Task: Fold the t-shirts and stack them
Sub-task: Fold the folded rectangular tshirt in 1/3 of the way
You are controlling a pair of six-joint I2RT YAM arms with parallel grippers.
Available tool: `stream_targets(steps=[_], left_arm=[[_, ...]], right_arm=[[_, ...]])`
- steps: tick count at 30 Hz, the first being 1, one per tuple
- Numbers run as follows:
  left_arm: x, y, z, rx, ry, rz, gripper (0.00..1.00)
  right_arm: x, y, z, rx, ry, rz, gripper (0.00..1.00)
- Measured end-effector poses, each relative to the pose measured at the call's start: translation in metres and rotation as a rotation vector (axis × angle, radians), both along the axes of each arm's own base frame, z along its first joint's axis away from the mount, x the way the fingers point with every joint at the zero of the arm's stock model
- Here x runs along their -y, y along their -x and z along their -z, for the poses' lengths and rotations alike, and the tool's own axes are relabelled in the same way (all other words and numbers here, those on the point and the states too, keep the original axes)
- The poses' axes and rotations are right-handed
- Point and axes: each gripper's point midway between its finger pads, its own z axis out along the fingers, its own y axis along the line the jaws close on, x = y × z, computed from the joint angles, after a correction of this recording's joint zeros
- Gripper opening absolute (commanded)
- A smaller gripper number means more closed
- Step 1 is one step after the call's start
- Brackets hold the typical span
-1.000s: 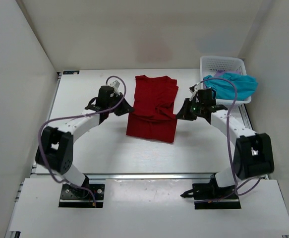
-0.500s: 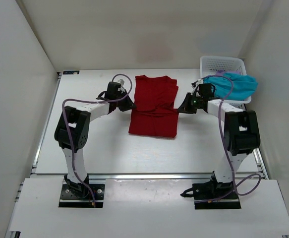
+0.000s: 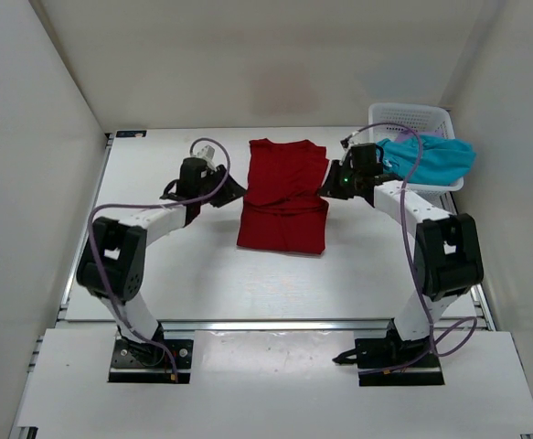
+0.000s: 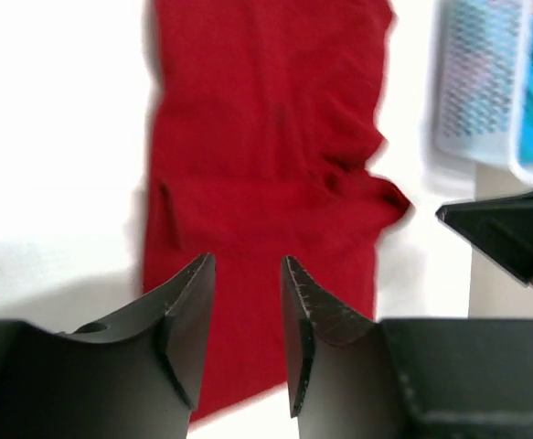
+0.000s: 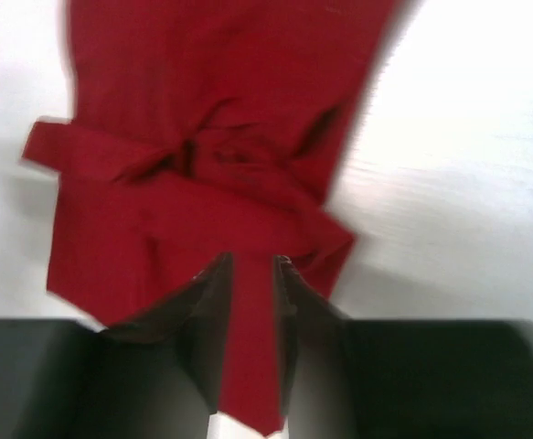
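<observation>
Left hand (image 4: pixel 246 265): jaws parted, nothing held, at the red t-shirt's (image 3: pixel 282 197) 9 o'clock edge.
Red t-shirt: laid folded on the tabletop (image 3: pixel 202 274), rumpled across the middle.
Right hand (image 5: pixel 252 263): jaws parted at the 3 o'clock edge, nothing seen gripped.
Teal t-shirt (image 3: pixel 431 160): draped over the basket (image 3: pixel 410 114) at 2 o'clock.
Risk: the fold could be dragged open if cloth is snagged as a hand is withdrawn.

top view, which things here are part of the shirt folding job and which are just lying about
Part of the job:
- red t-shirt, partly folded
- teal t-shirt, draped over the basket's edge

Just lying about:
- white mesh basket
</observation>
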Motion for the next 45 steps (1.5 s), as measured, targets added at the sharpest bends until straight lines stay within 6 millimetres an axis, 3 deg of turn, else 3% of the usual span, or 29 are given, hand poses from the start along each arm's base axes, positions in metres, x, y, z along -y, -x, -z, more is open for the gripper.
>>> stream_targets(steps=[3,6,9,13,16,19,24,28,33,36,38,40,45], left_arm=[[0.015,0.031,-0.014,0.062,0.011,0.041,0.42],[0.044,0.067,0.001,0.057,0.017,0.124,0.39],[0.057,0.095,0.038,-0.023,-0.006,0.182,0.38],[0.045,0.111,0.08,-0.125,-0.045,0.171,0.38],[0.041,0.112,0.081,-0.117,-0.035,0.162,0.38],[0.04,0.116,0.082,-0.106,-0.032,0.165,0.37],[0.037,0.126,0.082,-0.089,-0.024,0.168,0.37],[0.034,0.134,0.083,-0.08,-0.015,0.168,0.37],[0.028,0.148,0.081,-0.087,-0.009,0.171,0.4],[0.023,0.159,0.074,-0.086,-0.01,0.173,0.45],[0.018,0.162,0.065,-0.072,-0.004,0.166,0.48],[0.007,0.159,0.056,-0.051,0.007,0.138,0.49],[-0.034,0.146,0.051,-0.029,0.001,0.018,0.55]], right_arm=[[-0.022,0.006,-0.028,0.08,-0.011,-0.049,0.0],[-0.053,0.013,-0.035,0.118,-0.035,-0.125,0.0],[-0.086,0.027,-0.016,0.082,-0.035,-0.21,0.0],[-0.121,0.043,0.027,-0.005,-0.003,-0.304,0.0],[-0.132,0.054,0.052,-0.062,0.021,-0.341,0.0],[-0.131,0.053,0.065,-0.092,0.042,-0.338,0.0],[-0.125,0.032,0.072,-0.072,0.073,-0.297,0.0],[-0.12,-0.004,0.066,-0.005,0.093,-0.232,0.0],[-0.111,-0.062,0.034,0.115,0.068,-0.137,0.0],[-0.099,-0.071,0.014,0.171,0.06,-0.098,0.0],[-0.093,-0.057,0.007,0.177,0.055,-0.09,0.0],[-0.086,-0.029,0.004,0.159,0.028,-0.088,0.0],[-0.059,0.068,0.014,0.088,-0.036,-0.084,0.03]])
